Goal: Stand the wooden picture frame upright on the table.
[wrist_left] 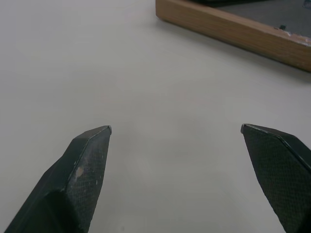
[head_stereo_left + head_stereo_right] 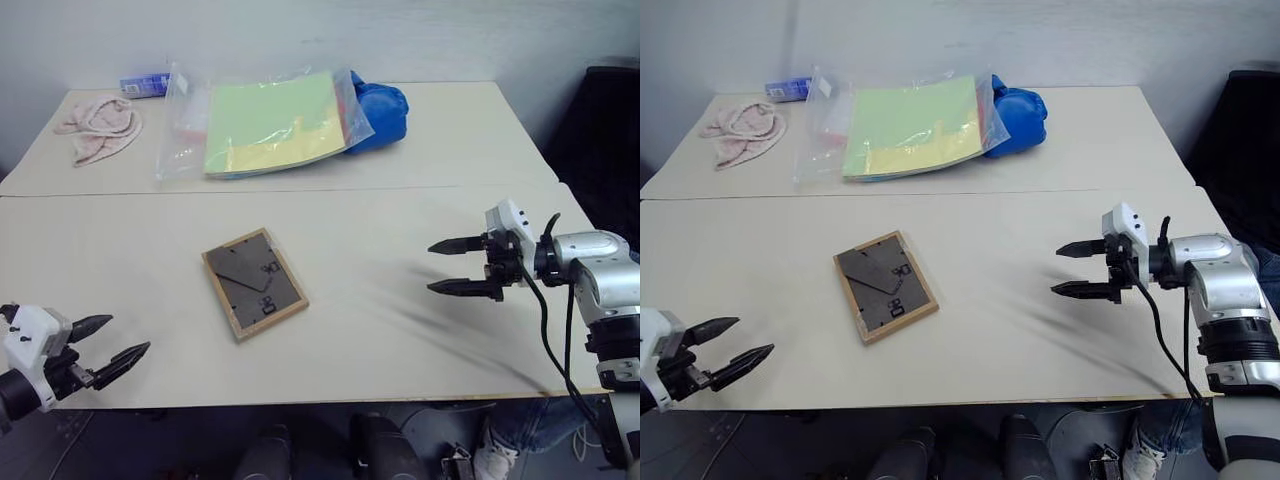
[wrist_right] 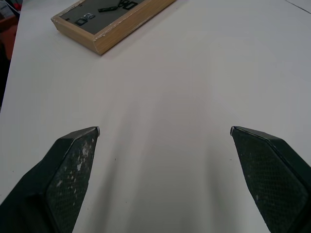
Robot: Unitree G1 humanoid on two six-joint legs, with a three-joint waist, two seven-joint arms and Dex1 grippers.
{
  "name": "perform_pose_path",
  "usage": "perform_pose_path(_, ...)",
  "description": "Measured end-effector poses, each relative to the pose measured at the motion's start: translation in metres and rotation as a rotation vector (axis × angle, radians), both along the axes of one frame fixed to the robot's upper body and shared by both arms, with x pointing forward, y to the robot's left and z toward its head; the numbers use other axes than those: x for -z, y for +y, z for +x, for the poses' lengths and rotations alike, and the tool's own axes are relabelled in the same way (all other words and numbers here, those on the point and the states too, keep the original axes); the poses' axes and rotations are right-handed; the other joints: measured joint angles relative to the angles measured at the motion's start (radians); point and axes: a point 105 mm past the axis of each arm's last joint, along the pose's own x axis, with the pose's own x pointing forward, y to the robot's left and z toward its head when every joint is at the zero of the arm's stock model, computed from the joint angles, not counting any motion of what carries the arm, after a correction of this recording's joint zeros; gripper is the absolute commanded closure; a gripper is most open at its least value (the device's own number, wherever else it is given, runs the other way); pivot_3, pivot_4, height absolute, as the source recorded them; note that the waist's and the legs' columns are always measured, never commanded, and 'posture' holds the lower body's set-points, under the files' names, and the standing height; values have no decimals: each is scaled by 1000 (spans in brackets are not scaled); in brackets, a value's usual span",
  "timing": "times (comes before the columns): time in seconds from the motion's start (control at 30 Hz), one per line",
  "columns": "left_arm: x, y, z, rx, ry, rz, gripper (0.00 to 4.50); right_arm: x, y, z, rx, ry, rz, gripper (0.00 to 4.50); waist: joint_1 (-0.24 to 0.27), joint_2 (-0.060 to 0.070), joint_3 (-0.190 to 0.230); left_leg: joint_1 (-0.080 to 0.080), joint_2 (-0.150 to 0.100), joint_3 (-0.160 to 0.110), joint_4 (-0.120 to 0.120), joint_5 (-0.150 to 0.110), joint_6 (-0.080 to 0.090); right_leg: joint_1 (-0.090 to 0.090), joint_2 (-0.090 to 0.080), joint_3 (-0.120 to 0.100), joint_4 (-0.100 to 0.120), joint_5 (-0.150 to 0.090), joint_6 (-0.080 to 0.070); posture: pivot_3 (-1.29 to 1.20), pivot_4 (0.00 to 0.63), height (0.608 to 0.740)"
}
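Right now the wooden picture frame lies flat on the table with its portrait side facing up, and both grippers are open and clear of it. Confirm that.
Not quite. The wooden picture frame lies flat on the table with its dark back panel and stand facing up, not the portrait; the left eye view shows this. The rest holds: the left gripper and right gripper are open and clear of it.

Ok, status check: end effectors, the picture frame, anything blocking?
Left end effector open, empty. Right end effector open, empty. Wooden picture frame flat on the table, back panel up, untouched. Nothing between either end effector and it.
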Motion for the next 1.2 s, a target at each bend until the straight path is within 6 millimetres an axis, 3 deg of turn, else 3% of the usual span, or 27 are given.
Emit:
perform_pose_path(0.53,3,1,-1,-43,12,24,0,4,3,6,76,-24,24,42,-1,0,0,0,0,0,0,0,-1,0,0,0,0,0,0,0,150,740)
perform_pose_path(0.6,2,1,2,-42,7,41,381,3,3,7,77,-38,20,0,-1,0,0,0,0,0,0,0,-1,0,0,0,0,0,0,0,150,740)
perform_pose_path(0.7,0,1,10,-2,11,96,1169,5,13,10,44,-63,2,595,-1,0,0,0,0,0,0,0,-1,0,0,0,1,0,0,0,150,740)
perform_pose_path(0.87,6,-10,28,106,43,157,2753,5,45,15,-35,-125,-25,2313,-5,0,0,0,0,1,-1,1,-2,-1,1,0,1,0,0,0,150,740)
perform_pose_path(1.03,13,-32,60,212,47,196,4367,19,101,15,-145,-150,-6,4122,-4,0,0,-1,0,0,0,2,-4,-3,1,-1,2,0,0,0,150,740)
perform_pose_path(1.07,14,-35,65,226,48,203,4500,22,110,14,-162,-155,-6,4476,-4,0,0,-1,0,0,0,2,-4,-3,1,-1,3,0,0,0,150,740)
perform_pose_path(1.2,18,-50,89,279,54,219,4500,34,144,19,-180,-212,-34,4492,-7,0,0,-2,-1,1,2,2,-4,-5,1,-1,7,0,0,0,150,740)
